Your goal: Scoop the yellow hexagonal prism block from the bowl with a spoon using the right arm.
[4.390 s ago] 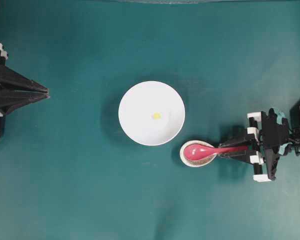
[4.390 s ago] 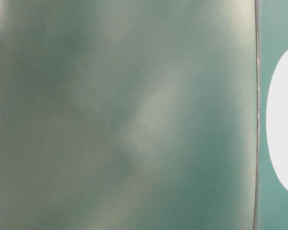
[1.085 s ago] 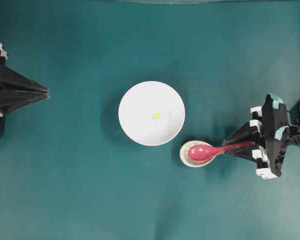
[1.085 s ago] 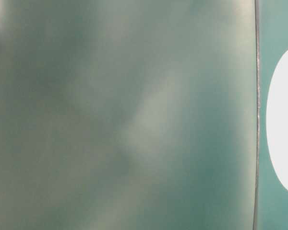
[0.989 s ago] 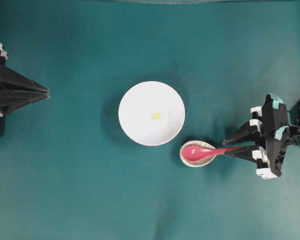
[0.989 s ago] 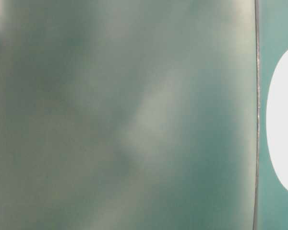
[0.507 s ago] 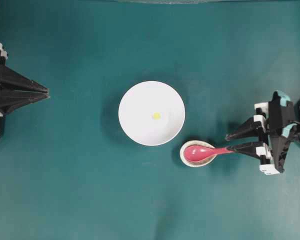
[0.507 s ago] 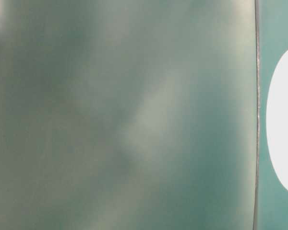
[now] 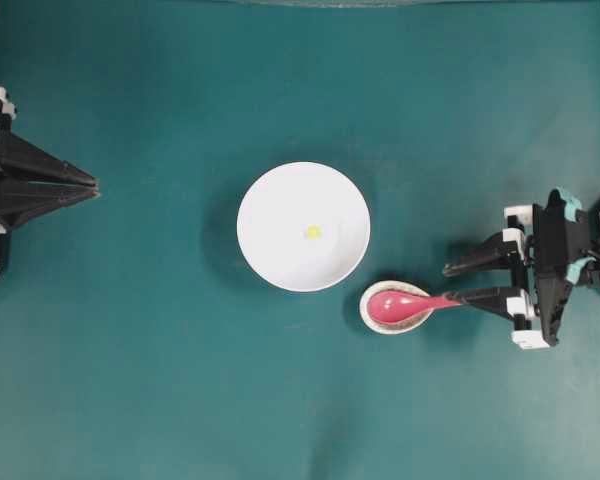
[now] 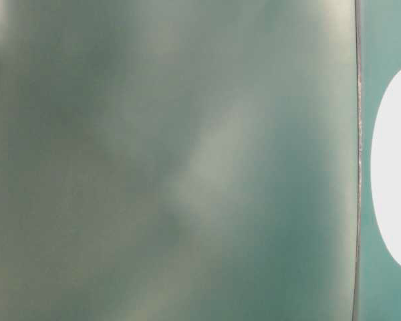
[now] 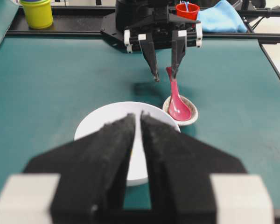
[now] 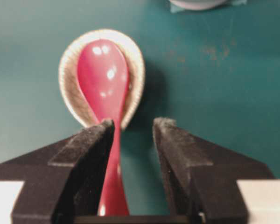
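Nothing scooped yet: block [image 9: 313,231] sits in bowl [image 9: 303,227]; spoon [image 9: 405,303] rests in dish [image 9: 392,321] at bowl's 5 o'clock. Right pincer [image 9: 454,283] spread, ungripped; left pincer [image 9: 95,184] closed, empty.

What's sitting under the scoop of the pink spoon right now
The spoon lies with its scoop in a small speckled spoon rest on the teal table. Only the rest's rim shows; its floor is covered by the scoop.

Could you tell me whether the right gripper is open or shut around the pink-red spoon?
Open: right gripper shows a gap; glossy pink-red spoon handle lies against one finger.
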Controlling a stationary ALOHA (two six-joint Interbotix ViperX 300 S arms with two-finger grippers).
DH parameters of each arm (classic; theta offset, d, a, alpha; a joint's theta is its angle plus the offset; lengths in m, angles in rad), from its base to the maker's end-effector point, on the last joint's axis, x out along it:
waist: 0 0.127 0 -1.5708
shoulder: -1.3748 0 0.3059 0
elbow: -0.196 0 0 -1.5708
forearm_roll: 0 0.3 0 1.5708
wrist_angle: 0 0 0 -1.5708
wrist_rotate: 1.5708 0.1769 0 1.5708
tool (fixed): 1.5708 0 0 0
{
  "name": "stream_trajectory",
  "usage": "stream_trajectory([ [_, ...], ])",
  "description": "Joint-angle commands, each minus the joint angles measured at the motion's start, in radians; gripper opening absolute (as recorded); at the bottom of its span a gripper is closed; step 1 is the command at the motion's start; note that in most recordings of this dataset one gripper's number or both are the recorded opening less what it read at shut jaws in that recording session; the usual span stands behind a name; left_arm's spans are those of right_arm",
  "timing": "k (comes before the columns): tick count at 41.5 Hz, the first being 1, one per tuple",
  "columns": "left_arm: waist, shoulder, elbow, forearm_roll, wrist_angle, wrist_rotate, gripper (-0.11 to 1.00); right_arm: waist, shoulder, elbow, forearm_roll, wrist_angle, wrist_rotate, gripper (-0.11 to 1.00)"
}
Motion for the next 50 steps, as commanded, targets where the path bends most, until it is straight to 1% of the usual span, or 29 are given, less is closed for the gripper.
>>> stream_trajectory([
  [1, 0.002, 0.009, -0.021, 0.003, 0.002, 0.002, 0.14, 0.031, -0.008, -0.006, -0.003, -0.046, 0.0, 0.49],
  [5, 0.002, 0.009, -0.021, 0.003, 0.002, 0.002, 0.14, 0.06, -0.008, -0.005, -0.003, -0.071, 0.0, 0.52],
  [13, 0.002, 0.009, -0.021, 0.003, 0.002, 0.002, 0.14, 0.094, 0.005, -0.005, -0.003, -0.078, 0.0, 0.52],
  [21, 0.003, 0.009, -0.021, 0.003, 0.002, 0.002, 0.14, 0.092, 0.031, 0.003, -0.002, -0.141, -0.002, 0.52],
  [32, 0.002, 0.009, -0.021, 0.003, 0.002, 0.002, 0.14, 0.094, 0.135, -0.002, 0.0, -0.232, 0.002, 0.52],
  [40, 0.002, 0.009, -0.021, 0.003, 0.002, 0.002, 0.14, 0.094, 0.199, 0.009, 0.002, -0.31, 0.034, 0.52],
  [45, 0.002, 0.009, -0.021, 0.003, 0.002, 0.002, 0.14, 0.094, 0.225, 0.015, 0.0, -0.328, 0.052, 0.52],
  [50, 0.002, 0.009, -0.021, 0.003, 0.002, 0.002, 0.14, 0.092, 0.244, 0.014, 0.0, -0.33, 0.054, 0.52],
])
